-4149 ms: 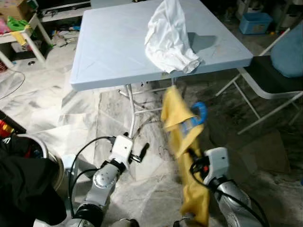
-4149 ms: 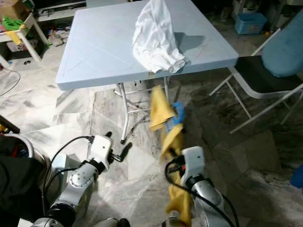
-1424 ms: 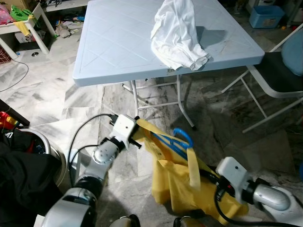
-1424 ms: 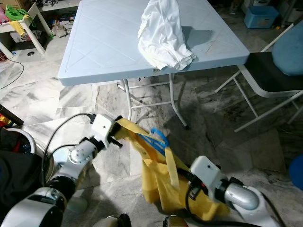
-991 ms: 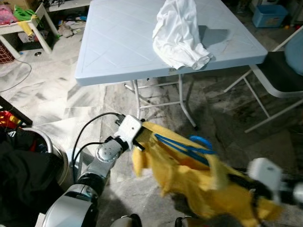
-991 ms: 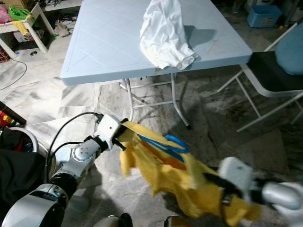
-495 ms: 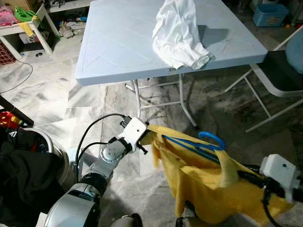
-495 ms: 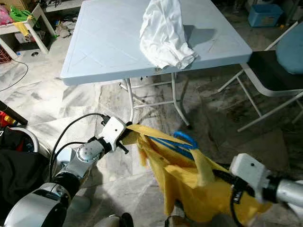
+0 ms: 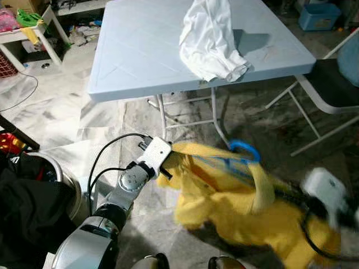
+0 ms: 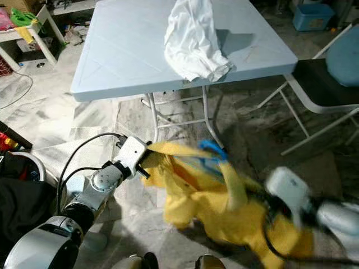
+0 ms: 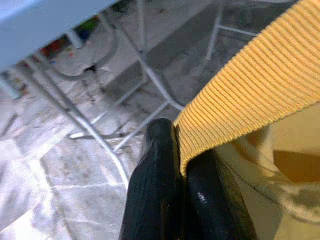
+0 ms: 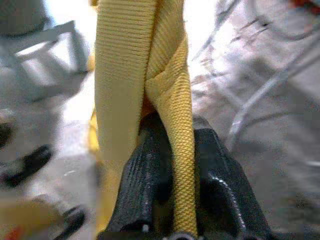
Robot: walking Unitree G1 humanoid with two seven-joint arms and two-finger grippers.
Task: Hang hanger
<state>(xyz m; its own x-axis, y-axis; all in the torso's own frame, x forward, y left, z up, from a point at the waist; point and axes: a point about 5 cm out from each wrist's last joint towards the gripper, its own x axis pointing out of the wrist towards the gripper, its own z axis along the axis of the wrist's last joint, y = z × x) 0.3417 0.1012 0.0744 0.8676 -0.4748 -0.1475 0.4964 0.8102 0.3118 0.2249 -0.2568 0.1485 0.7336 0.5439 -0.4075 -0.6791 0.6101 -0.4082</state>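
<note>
Two grippers stretch the yellow garment (image 9: pixel 235 207) between them so its blue hanger (image 9: pixel 242 150) rides on top, the right gripper (image 12: pixel 170 150) clenched on a ribbed fold, the left gripper (image 11: pixel 177 150) pinching another edge.

- I'm looking into a lived-in home, likely a utility or storage room, with a marble-patterned tile floor (image 9: pixel 50 112).
- A pale blue folding table (image 9: pixel 140 50) holds white laundry (image 9: pixel 210 39).
- Folding chair (image 9: pixel 331 84), small cluttered side table (image 9: pixel 33 33), blue tub (image 9: pixel 320 14).
</note>
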